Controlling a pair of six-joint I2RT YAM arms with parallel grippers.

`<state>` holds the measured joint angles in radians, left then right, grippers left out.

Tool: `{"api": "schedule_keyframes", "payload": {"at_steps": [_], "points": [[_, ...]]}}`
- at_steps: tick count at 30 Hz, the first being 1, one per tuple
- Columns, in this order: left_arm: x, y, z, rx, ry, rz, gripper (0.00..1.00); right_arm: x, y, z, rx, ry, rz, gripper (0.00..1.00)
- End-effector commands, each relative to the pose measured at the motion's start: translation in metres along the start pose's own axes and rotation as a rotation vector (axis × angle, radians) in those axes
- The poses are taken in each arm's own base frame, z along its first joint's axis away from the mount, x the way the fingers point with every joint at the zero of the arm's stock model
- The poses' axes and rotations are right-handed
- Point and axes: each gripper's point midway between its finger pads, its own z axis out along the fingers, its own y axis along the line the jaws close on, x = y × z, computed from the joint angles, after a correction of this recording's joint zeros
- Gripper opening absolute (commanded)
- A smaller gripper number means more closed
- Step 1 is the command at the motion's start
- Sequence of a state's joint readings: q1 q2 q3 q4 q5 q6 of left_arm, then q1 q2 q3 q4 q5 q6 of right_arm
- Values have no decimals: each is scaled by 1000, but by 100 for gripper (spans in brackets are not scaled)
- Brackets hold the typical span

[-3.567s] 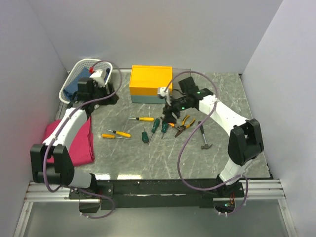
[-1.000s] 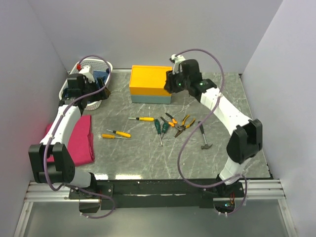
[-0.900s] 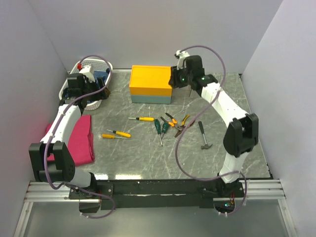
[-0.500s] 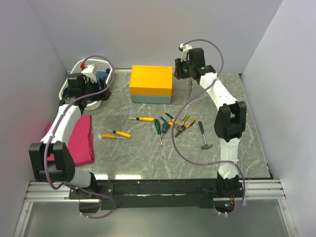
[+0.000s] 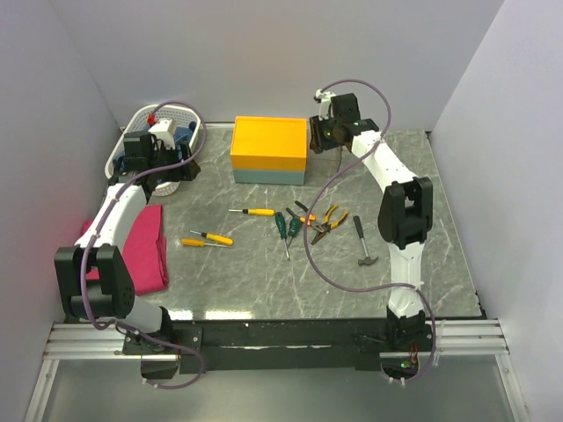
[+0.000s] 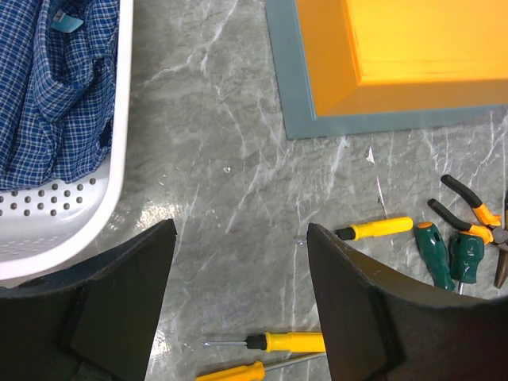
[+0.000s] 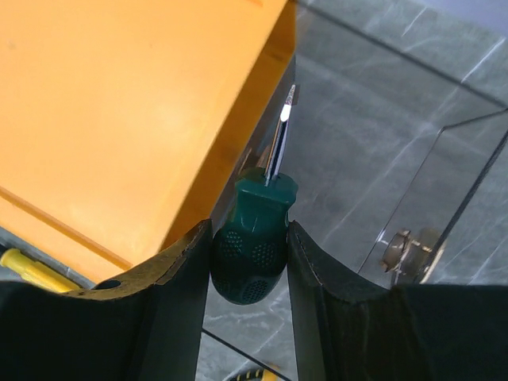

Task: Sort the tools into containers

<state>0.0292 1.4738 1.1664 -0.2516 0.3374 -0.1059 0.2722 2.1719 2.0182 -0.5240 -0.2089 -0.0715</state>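
My right gripper [image 7: 248,238] is shut on a green-handled screwdriver [image 7: 254,226], shaft pointing away, held above the table beside the right end of the yellow-orange box [image 7: 119,103]. In the top view it [image 5: 327,134] hangs at the box's [image 5: 268,141] right end. My left gripper [image 6: 240,230] is open and empty, above the table beside the white basket [image 6: 119,159]. On the table lie yellow screwdrivers [image 5: 253,211] [image 5: 208,238], two green screwdrivers [image 5: 287,226], orange-handled pliers [image 5: 325,220] and a hammer [image 5: 363,243].
The basket [image 5: 195,120] at the back left holds a blue plaid cloth [image 6: 55,87]. A folded pink cloth [image 5: 141,251] lies at the left edge. A clear plastic panel with a bolt [image 7: 413,246] stands right of the box. Walls close in the back and sides.
My right gripper has lifted a green screwdriver out of the tool cluster and carried it back to the box's right end. My left gripper has shifted slightly beside the basket.
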Motion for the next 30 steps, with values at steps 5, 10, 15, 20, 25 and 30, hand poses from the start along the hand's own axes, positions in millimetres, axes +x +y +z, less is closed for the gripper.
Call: {"api": "schedule_keyframes", "payload": {"at_steps": [5, 10, 15, 20, 25, 30], "points": [[-25, -9, 2, 39, -76, 8, 72, -25, 4, -44, 13, -58, -37, 54], [-29, -12, -1, 47, -94, 4, 73, -37, 25, -92, -48, -152, -107, 81], [-26, -14, -4, 56, -97, 2, 73, -36, 72, -127, -290, -252, -312, 100], [-22, -16, -5, 65, -96, -6, 73, 61, 133, -143, -790, -111, -652, 100], [-16, -16, -8, 61, -86, -5, 73, 131, 147, -140, -1060, 81, -1058, 79], [1, -15, -13, 55, -48, -8, 73, 177, 154, -120, -1098, 164, -1233, 75]]}}
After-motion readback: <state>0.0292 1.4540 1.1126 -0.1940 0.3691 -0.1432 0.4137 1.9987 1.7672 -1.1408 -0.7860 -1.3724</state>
